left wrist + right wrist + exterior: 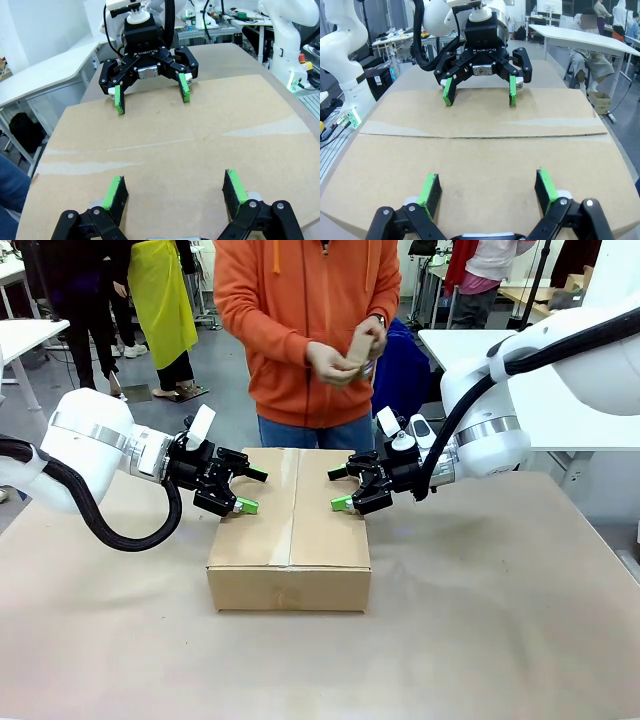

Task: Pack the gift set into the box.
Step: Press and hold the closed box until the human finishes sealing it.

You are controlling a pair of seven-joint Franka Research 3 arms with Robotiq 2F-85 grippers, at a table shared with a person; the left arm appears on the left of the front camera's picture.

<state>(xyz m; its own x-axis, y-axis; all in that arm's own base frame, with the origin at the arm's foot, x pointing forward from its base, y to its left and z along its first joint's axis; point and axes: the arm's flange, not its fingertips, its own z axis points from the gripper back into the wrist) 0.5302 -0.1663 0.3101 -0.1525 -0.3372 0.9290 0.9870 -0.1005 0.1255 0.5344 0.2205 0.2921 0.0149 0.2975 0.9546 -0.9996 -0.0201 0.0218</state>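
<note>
- Surface (pixel 480 640): covered in brown paper, fills the lower half of the front view.
- Box (pixel 290 530): brown cardboard carton at centre of the front view, resting on the surface, flaps closed flat, centre seam running front to back.
- Person (pixel 305 330): orange hoodie, top centre of the front view, behind the box; both hands at chest height hold a small tan item (pixel 358 348).
- Left hand (pixel 243 490): at the box's left top edge, fingers spread, nothing between the green pads. In the left wrist view its pads (pixel 116 192) sit low over the box top (pixel 165 150).
- Right hand (pixel 343 490): at the box's right top edge, fingers spread, empty. In the right wrist view its pads (pixel 430 189) hover over the closed flaps (pixel 480 155), facing the left hand (pixel 479 96) at top centre.
</note>
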